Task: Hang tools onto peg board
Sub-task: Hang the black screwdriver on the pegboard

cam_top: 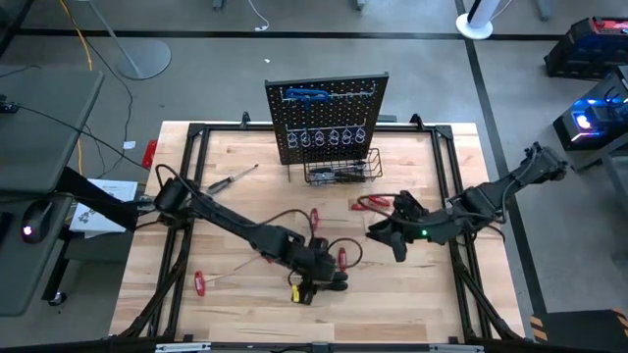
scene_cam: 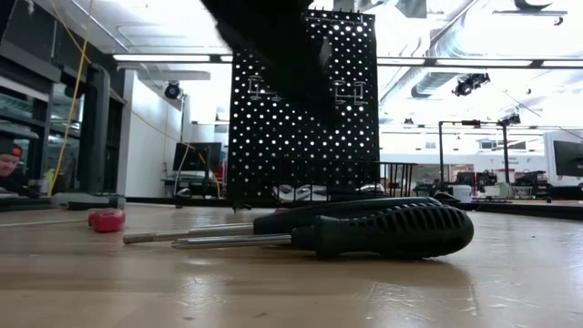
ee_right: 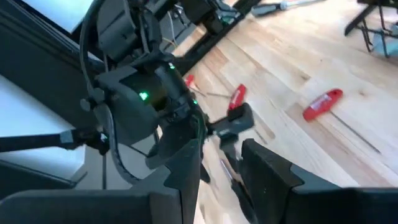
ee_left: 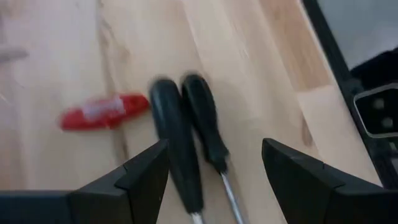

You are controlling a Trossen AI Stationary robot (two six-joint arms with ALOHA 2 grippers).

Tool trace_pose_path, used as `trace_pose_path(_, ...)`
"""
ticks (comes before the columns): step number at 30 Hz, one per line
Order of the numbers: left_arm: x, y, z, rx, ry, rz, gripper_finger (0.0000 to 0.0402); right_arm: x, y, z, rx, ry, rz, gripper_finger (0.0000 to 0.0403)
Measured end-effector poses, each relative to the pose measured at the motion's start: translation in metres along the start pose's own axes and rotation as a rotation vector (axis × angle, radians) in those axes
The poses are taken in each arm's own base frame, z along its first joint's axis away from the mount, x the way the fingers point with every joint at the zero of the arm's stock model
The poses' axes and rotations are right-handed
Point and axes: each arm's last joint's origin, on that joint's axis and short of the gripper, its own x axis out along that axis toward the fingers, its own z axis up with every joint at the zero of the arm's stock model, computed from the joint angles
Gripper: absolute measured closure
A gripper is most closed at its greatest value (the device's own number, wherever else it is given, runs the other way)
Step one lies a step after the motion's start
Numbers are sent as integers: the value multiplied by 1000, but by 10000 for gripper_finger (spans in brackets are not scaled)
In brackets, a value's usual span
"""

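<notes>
Two black-handled screwdrivers (ee_left: 186,134) lie side by side on the wood, before the upright black peg board (cam_top: 327,118)

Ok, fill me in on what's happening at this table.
The robot is hanging hand tools on the upright black perforated peg board at the table's far edge. The left gripper is open, hovering low over two black-handled screwdrivers lying side by side on the wooden table, not yet gripping them. The right gripper waits mid-table. A few red-handled tools, like the red-handled tool near the front, lie loose.
</notes>
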Motion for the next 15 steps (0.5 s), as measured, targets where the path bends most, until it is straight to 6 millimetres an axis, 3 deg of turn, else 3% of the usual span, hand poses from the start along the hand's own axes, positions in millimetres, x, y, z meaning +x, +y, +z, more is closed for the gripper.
trace_pose_path(8, 17, 3, -8, -85, 46, 109, 157, -3, -1, -7, -29, -12, -48, 289)
trace_pose_path(15, 37, 2, -19, -98, 117, 77, 169, -3, -2, -7, -36, -16, -62, 289)
